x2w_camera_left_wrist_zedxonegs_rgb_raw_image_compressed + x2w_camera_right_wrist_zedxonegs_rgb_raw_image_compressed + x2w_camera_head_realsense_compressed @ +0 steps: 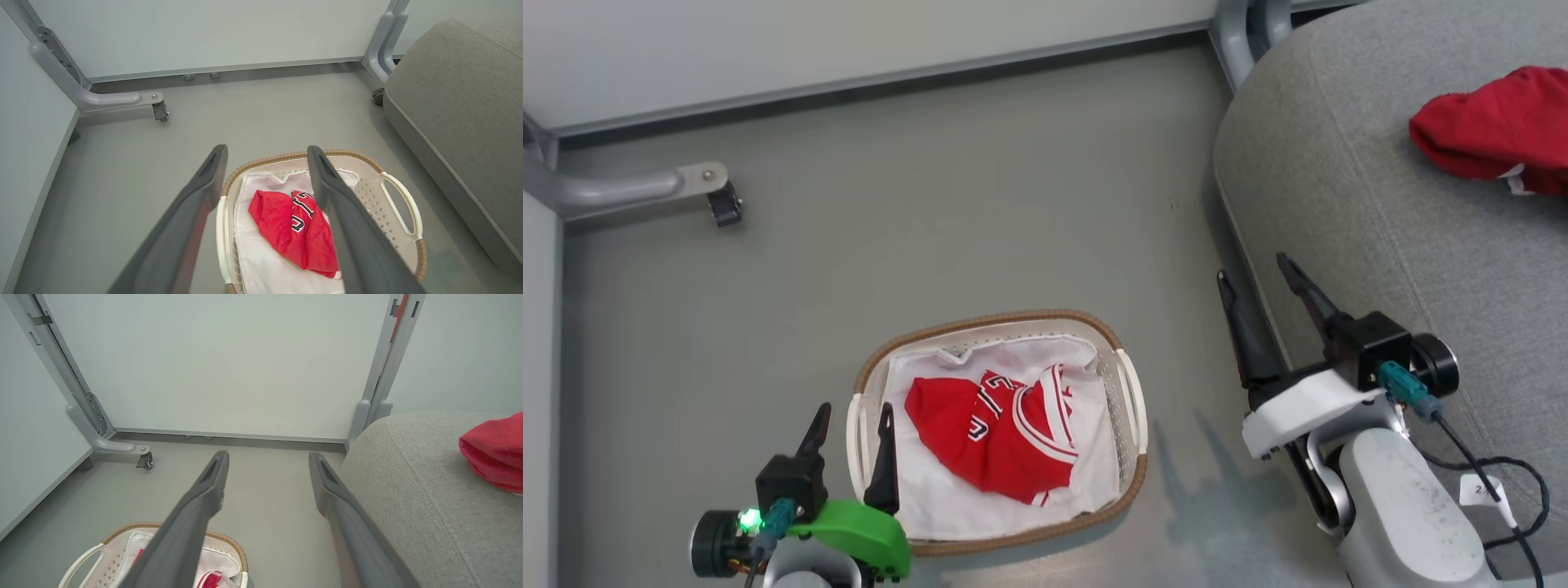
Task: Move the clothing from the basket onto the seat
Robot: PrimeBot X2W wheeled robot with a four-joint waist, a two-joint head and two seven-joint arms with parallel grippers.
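A red jersey [1001,433] with white-striped trim and lettering lies crumpled on the white liner inside the cream basket [1125,425] on the floor; the left wrist view shows the jersey [294,228] and the basket [367,192] too. A second red garment [1494,131] rests on the grey seat [1380,204] at the right, also seen as the garment [494,451] on the seat [416,490]. My left gripper [854,412] hovers open over the basket's left rim. My right gripper [1254,268] is open above the seat's left edge, holding nothing.
Grey partition walls enclose the floor, with a metal foot and caster [723,204] at the left and another frame leg [1241,33] behind the seat. A black cable [1494,482] trails from the right wrist over the seat.
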